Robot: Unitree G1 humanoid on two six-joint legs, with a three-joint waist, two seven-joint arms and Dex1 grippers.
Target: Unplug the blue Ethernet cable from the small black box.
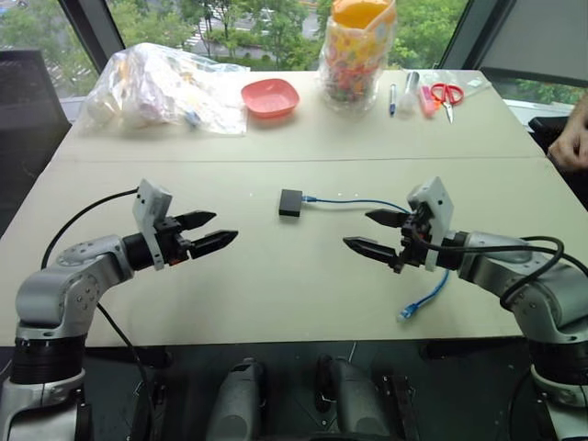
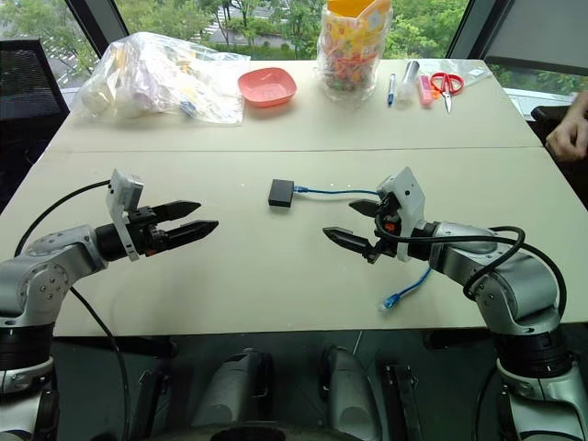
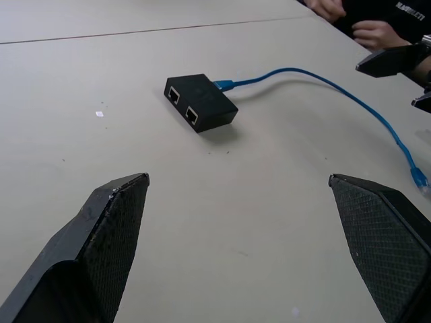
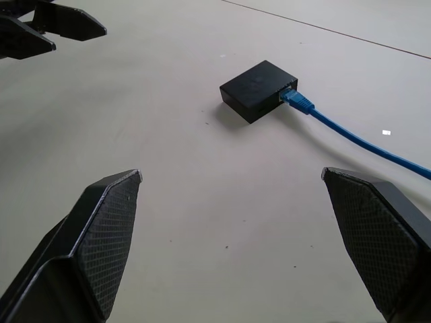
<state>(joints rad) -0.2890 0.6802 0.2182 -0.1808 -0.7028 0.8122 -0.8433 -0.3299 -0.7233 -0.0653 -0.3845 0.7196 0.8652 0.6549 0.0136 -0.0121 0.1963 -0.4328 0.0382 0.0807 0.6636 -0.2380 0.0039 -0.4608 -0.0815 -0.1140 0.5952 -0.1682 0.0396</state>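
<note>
The small black box [image 1: 290,202] lies flat in the middle of the table. The blue Ethernet cable [image 1: 354,201] is plugged into its right side, runs right behind my right gripper and ends in a loose plug [image 1: 405,314] near the front edge. In the left wrist view the box [image 3: 200,101] shows two empty ports facing me, with the cable [image 3: 316,77] at its far side. My left gripper [image 1: 209,231] hovers open left of the box. My right gripper [image 1: 377,232] hovers open to its right. Both are empty and apart from the box.
At the back of the table lie a clear plastic bag [image 1: 161,87], a red bowl [image 1: 270,96], a jar of colourful bits [image 1: 356,55], pens [image 1: 393,98] and red scissors [image 1: 447,95]. A person's hand [image 1: 570,142] rests at the right edge.
</note>
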